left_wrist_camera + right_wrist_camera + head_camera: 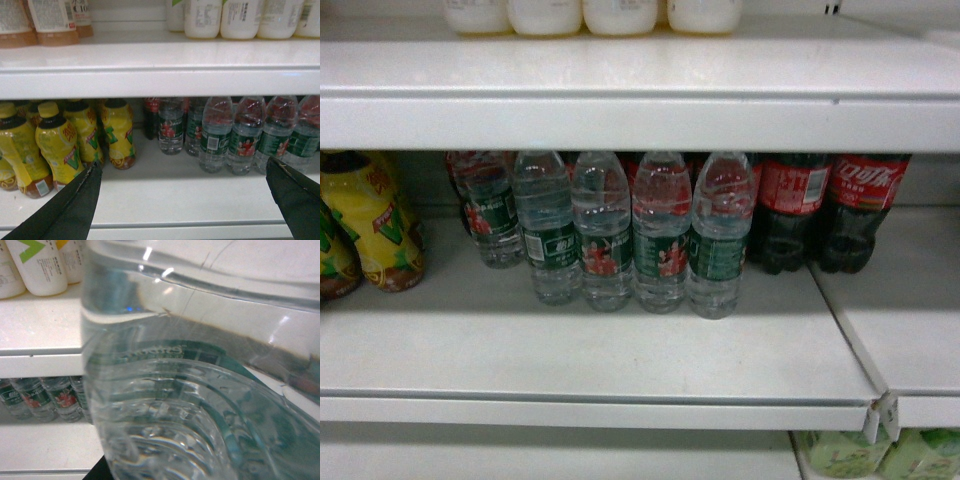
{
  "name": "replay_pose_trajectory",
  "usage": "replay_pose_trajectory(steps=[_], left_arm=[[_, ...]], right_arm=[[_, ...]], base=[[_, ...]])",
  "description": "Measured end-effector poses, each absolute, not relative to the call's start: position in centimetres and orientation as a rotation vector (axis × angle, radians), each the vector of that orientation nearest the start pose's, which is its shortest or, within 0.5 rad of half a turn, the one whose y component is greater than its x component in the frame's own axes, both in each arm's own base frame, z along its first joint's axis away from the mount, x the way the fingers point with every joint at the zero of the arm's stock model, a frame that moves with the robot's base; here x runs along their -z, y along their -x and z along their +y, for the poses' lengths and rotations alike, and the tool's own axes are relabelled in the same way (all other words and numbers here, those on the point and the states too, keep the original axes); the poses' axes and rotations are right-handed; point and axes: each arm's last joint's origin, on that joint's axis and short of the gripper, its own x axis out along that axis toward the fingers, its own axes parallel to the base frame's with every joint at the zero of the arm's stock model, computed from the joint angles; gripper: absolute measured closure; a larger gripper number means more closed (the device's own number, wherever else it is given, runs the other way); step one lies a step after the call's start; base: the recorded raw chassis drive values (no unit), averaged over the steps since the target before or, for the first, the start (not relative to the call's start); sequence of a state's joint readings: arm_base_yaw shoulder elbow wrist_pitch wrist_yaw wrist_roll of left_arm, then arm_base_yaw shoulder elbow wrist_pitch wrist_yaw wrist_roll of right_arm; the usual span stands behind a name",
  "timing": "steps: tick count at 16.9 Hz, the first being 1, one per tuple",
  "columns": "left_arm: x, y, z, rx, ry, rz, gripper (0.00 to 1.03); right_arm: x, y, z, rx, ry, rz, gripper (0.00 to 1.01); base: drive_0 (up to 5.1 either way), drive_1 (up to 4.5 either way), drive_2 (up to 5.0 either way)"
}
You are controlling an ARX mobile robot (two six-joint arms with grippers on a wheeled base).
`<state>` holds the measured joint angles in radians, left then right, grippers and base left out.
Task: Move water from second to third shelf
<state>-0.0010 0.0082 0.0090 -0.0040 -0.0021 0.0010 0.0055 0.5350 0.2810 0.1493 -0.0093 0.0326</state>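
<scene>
Several water bottles (pixel 661 235) with dark green labels stand in a row on the middle shelf (pixel 570 350); the left wrist view shows them too (pixel 216 132). One more water bottle (pixel 200 390) fills the right wrist view, pressed close to the camera, with my right gripper (pixel 180 471) shut on it. Only a dark bit of one finger (pixel 99 472) shows beside it. My left gripper (pixel 183 165) hangs open in front of the shelf edge with nothing between its fingers. Neither gripper shows in the head view.
Yellow tea bottles (pixel 375 230) stand at the shelf's left and dark cola bottles (pixel 820 210) at its right. White bottles (pixel 590 15) line the shelf above (pixel 620 100). Green packs (pixel 880 455) sit below right. A shelf joint (pixel 880 410) lies at the right.
</scene>
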Motion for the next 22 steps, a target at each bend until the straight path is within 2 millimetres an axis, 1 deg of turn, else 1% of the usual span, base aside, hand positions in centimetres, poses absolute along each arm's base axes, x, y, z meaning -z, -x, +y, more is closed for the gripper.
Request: replay_pose_trajectory(steps=[22], left_arm=[[-16.56,-9.77,-0.01,0.002,-0.001,0.002,0.05]], right_arm=[[-22.51,-14.13,0.02,-0.005,-0.033,0.102,0.61]], base=[[0.0,0.0,0.0]])
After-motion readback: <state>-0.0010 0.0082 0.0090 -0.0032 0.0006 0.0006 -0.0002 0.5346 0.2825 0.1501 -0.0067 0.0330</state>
